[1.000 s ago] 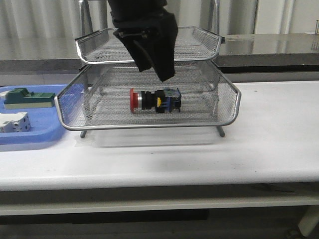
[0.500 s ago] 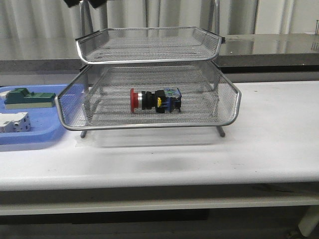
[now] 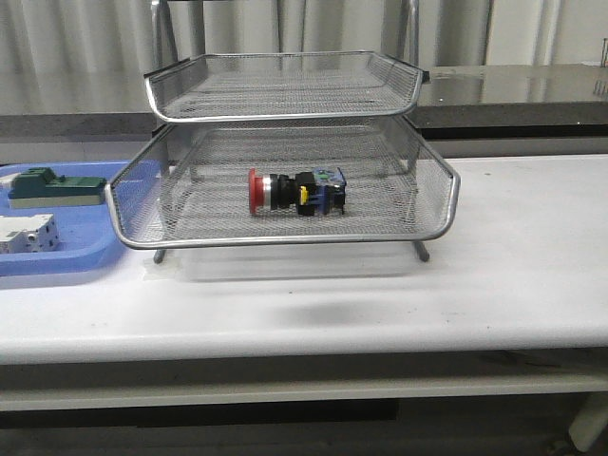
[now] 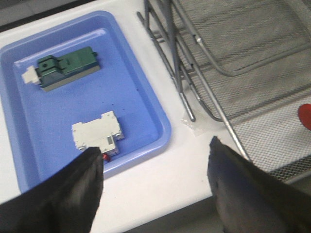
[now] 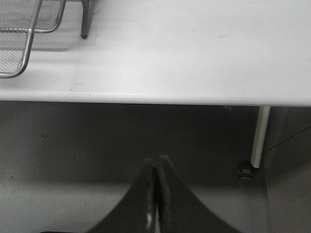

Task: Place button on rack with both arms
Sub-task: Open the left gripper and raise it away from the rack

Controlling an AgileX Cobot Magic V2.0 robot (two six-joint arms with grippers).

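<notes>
The button (image 3: 294,191) lies on its side in the lowest tier of the wire-mesh rack (image 3: 285,239), red head to the left. A sliver of its red head shows in the left wrist view (image 4: 306,115). My left gripper (image 4: 155,148) is open and empty, high above the table edge between the blue tray and the rack (image 4: 228,73). My right gripper (image 5: 158,162) is shut and empty, held off the table's front edge, over the floor. Neither gripper shows in the front view.
A flat blue tray (image 3: 85,256) at the left holds a green block (image 3: 52,186) and a white block (image 3: 24,233); both show in the left wrist view, green (image 4: 63,73) and white (image 4: 97,136). A rack corner (image 5: 24,43) and a table leg (image 5: 260,136) show in the right wrist view.
The black arm that hung in front of the rack's upper tier has risen out of the front view. The button has stayed in the lowest tier.
</notes>
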